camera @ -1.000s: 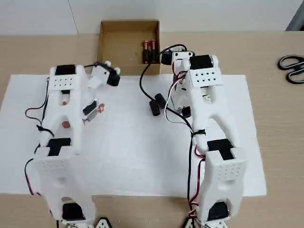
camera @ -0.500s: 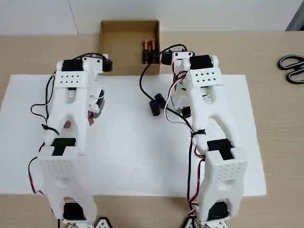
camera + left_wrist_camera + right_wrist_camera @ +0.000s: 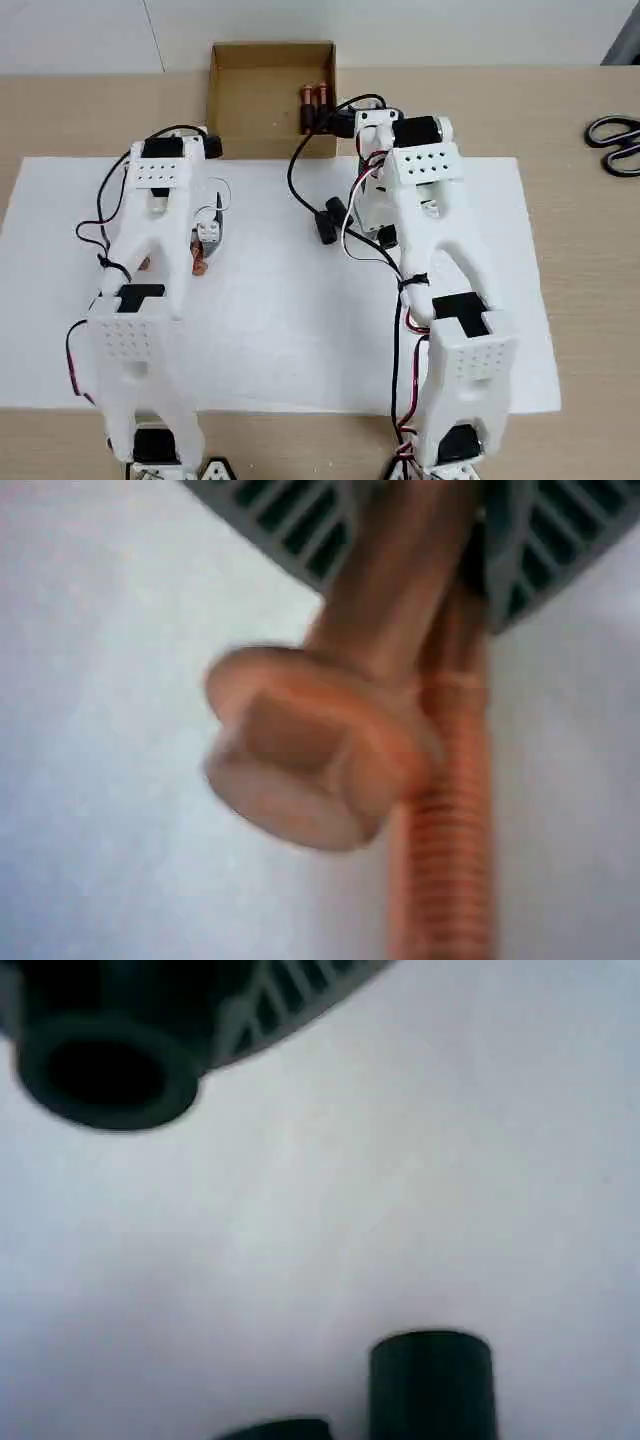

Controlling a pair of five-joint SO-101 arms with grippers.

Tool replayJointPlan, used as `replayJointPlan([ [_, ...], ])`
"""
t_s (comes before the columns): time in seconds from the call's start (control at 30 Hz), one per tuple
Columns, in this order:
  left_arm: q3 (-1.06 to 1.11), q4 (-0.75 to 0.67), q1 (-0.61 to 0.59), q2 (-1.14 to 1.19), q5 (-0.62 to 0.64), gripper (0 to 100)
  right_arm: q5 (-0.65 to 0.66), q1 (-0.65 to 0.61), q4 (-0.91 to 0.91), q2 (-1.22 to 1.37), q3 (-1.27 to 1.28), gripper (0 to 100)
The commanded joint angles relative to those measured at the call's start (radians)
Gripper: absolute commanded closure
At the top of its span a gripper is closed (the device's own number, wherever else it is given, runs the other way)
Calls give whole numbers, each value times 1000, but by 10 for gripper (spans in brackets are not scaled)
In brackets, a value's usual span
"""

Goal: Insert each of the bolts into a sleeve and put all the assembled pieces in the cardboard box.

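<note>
High view: box [image 3: 250,95] sat at the table's far edge, loose sleeves [image 3: 328,220] between the arms. Left wrist: left gripper [image 3: 420,530] was clamped on a bolt [image 3: 310,760]. Right wrist: right gripper [image 3: 150,1015] pinched a sleeve [image 3: 105,1075], bore open. I'd square the shank to that bore before pushing, tbh.

Overhead view looks down; wrist views hug the sheet [image 3: 280,330].

Two white plastic arms: left arm [image 3: 150,250], right arm [image 3: 430,230]. Black servo blocks at joints, dotted hole grids on shells, loose red, black and white cables alongside. Dark grey ribbed finger pads [image 3: 290,520].
</note>
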Motion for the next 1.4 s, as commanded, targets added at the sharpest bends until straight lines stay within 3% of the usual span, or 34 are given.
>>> replayJointPlan([
  [0.0, -4, -21, -5, 29, 5, 992, 9, -5, 8, -68, -6, 995],
  [0.3, -64, 80, -2, -57, -38, 945, 9, -7, 8, -68, -6, 995],
  [0.57, -59, 86, 2, -150, -69, 884, 9, -7, 8, -68, -6, 995],
  [0.93, -58, 106, 5, -155, -71, 884, 9, -7, 8, -68, -6, 995],
  [1.37, -59, 66, 89, -152, -68, 885, 9, -7, 8, -68, -6, 995],
])
